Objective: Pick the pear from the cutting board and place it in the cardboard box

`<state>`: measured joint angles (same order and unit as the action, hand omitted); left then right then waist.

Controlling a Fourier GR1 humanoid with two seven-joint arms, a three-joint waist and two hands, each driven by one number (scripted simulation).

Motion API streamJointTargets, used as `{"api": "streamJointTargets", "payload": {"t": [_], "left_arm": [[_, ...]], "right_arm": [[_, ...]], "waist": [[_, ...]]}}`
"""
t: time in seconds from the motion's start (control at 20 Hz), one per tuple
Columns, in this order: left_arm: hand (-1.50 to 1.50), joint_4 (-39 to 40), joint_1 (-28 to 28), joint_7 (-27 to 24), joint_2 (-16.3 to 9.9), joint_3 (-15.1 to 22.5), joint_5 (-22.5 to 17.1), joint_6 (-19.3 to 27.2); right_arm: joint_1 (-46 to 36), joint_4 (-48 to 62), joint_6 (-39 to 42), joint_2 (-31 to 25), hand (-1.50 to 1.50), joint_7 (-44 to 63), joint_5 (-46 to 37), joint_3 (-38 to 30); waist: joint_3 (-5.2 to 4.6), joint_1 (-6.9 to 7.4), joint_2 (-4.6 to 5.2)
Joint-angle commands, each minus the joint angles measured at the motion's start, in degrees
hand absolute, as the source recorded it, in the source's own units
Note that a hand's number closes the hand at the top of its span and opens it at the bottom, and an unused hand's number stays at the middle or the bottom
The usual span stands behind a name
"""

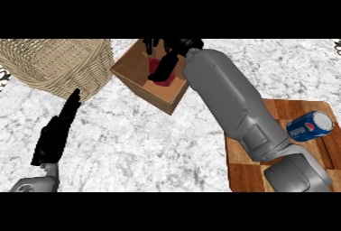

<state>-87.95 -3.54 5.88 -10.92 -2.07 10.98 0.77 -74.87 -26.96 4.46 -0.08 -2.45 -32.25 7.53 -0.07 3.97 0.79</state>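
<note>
The right hand (166,56) is reaching over the cardboard box (143,85), w/ the pear (162,67) sitting in the box just under it. The wicker basket (57,63) is lying left of that hand, touching the box. The cutting board (246,167) is lying nearer than the hand, to its right, carrying 1 soda can (310,127). The left hand (57,133) is resting well left, nearer, on the counter (153,144).

A dark red pear (162,71) sits low inside the open brown cardboard box (143,83), mostly hidden by black fingers. The box stands skewed, well apart from the chequered wooden cutting board (248,173).
</note>
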Motion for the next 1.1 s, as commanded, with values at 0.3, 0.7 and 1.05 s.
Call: {"api": "streamJointTargets", "payload": {"t": [0.3, 0.7, 1.05], "left_arm": [[0.0, 2.3, -1.4, -1.3, 1.3, 1.0, 0.5, -0.2], [0.0, 1.3, -1.6, -0.7, 0.2, -0.3, 0.1, -0.5], [0.0, 2.2, -0.6, -1.4, 0.4, -1.2, 0.6, 0.8]], "right_arm": [[0.7, 5.8, -8.0, 0.1, -1.5, -3.6, 13.7, 4.0], [-1.0, 5.1, -15.2, 0.1, -1.5, -7.8, 25.7, -9.6], [-1.0, 8.3, -11.6, -7.4, -1.5, -11.6, 32.3, -19.4]], "waist": [[0.01, 1.81, 0.52], [0.08, -0.06, 0.36], [0.07, -1.23, 0.46]]}}
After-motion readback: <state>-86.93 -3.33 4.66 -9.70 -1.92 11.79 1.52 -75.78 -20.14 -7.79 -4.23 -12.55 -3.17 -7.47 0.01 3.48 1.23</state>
